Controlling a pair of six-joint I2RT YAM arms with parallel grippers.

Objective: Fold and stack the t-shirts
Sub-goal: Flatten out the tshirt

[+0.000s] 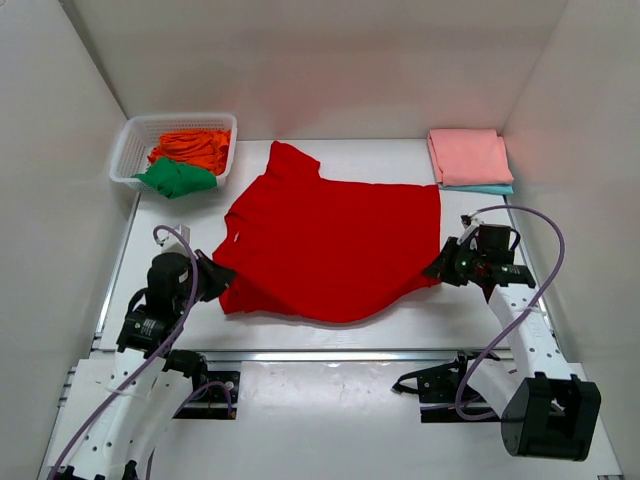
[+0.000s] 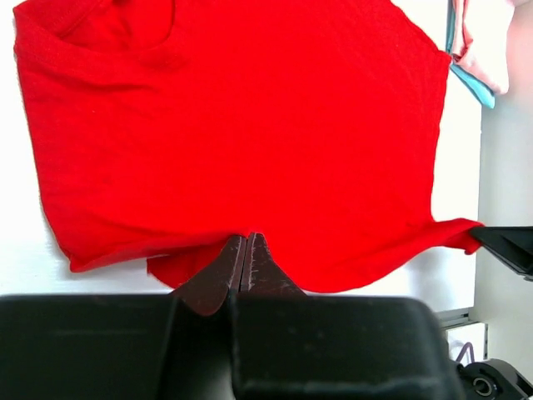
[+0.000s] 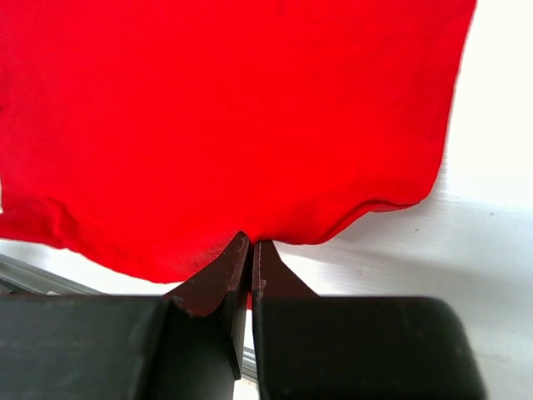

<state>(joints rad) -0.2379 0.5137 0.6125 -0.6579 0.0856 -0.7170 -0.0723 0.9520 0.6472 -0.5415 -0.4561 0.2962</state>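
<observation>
Squarely between left claw (image 1: 228,283) and right claw (image 1: 440,268), red t-shirt (image 1: 335,245), edges in both.

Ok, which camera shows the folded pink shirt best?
Top external view: the pink shirt lies whole, folded atop a light blue shirt. Left wrist view catches only its edge; right wrist view misses it.

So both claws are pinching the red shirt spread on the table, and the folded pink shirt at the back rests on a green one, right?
Not quite: the top view shows the pink shirt resting on a light blue shirt. The left claw and right claw do pinch the red shirt.
</observation>
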